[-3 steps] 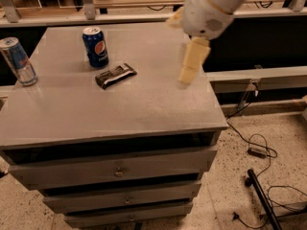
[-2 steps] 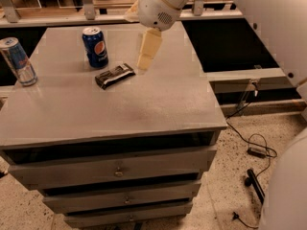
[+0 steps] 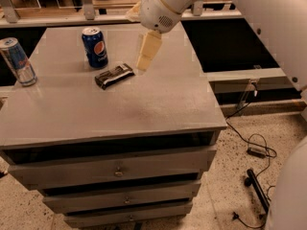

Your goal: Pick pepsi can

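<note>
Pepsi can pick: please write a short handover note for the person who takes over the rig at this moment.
Claw: hangs over the top of the grey drawer cabinet, to the right of the pepsi can and apart from it; it holds nothing.
Pepsi can: stands upright near the back of the top, untouched.
Nearby: a dark wrapped bar lies flat just in front of the can, and a taller silver-and-blue can stands at the left edge.
Done: only the approach.
Left: bring the claw to the can, grasp it and lift it, keeping clear of the bar.

Slim silver-and-blue can at left edge of grey drawer cabinet — dark wrapped bar nearer middle.
</note>
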`<state>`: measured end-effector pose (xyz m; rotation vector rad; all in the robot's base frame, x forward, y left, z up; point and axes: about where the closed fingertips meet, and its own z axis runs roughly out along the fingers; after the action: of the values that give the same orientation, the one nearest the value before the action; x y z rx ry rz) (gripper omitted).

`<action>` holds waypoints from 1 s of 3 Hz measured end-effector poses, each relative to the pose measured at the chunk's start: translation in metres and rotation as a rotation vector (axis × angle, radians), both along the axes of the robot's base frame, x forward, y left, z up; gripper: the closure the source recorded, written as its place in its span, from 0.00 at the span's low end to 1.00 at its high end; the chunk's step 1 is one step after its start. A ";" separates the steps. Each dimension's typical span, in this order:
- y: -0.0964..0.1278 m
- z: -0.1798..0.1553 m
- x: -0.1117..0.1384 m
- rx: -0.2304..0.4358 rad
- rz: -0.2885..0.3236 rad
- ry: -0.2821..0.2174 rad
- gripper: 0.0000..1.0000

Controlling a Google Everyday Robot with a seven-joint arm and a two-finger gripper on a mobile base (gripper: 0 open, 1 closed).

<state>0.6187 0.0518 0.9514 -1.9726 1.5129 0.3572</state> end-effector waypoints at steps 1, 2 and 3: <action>0.008 -0.004 0.032 0.112 -0.049 -0.043 0.00; 0.025 -0.009 0.072 0.288 -0.102 -0.038 0.00; 0.059 -0.029 0.100 0.441 -0.077 0.057 0.00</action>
<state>0.7191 0.1111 0.9224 -1.5661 1.3964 0.6566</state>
